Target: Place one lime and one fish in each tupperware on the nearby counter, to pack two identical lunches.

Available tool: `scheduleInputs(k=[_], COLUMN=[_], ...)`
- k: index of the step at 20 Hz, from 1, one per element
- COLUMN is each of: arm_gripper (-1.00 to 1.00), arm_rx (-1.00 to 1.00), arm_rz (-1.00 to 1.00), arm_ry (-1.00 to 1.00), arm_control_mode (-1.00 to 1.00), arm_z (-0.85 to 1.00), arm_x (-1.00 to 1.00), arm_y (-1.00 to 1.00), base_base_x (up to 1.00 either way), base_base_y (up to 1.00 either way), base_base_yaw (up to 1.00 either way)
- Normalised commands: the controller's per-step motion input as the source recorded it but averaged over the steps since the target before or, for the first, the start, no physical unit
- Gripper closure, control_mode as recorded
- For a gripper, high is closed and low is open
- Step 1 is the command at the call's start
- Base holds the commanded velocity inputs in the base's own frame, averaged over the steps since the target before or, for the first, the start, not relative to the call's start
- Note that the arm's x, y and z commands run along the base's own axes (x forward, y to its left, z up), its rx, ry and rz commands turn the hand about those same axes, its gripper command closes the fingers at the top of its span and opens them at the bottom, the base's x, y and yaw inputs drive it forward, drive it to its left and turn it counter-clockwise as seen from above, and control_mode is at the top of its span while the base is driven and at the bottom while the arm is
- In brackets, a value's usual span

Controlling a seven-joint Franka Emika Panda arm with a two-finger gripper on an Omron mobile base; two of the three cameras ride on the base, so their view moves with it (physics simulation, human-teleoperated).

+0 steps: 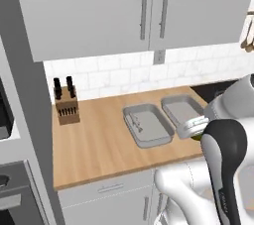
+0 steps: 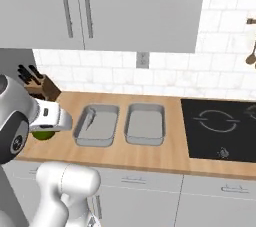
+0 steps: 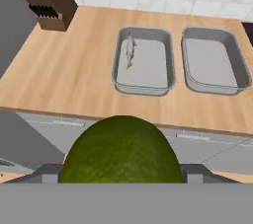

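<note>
Right now the gripper (image 3: 121, 176) pinches a lime (image 3: 121, 150) between its spread fingers, the fruit bulging at twelve o'clock above them. Beyond, on the counter (image 3: 74, 77), one tupperware (image 3: 143, 62) holds a fish (image 3: 130, 50); another tupperware (image 3: 213, 62) sits at its three o'clock.

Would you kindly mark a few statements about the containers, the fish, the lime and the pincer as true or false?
1. The pincer holds a lime. True.
2. Both containers hold a fish. False: a fish lies in the left container alone; the right container holds nothing.
3. The two containers sit side by side on the counter. True.
4. The knife block stands between the containers. False: it stands off to their left, by the wall.
5. The lime already lies in a container. False: it is in the pincer, short of the counter's front edge.
</note>
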Motion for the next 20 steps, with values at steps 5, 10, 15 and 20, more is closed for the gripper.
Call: scheduleInputs(k=[5,10,15,20], arm_gripper=[1.00,1.00,1.00,1.00], arm_rx=[0.00,0.00,0.00,0.00], arm_rz=[0.11,0.08,0.00,0.01], arm_ry=[0.00,0.02,0.05,0.04], arm_control_mode=[-1.00,-1.00,-1.00,-1.00], arm_z=[-0.29,-0.69,-0.86,-0.67], arm_x=[0.60,0.93,0.95,0.93], arm_y=[-0.03,-0.46,-0.19,-0.11], base_base_x=[0.40,0.00,0.00,0.00], base_base_y=[-0.10,0.00,0.00,0.00], base_base_yaw=[0.12,0.00,0.00,0.00])
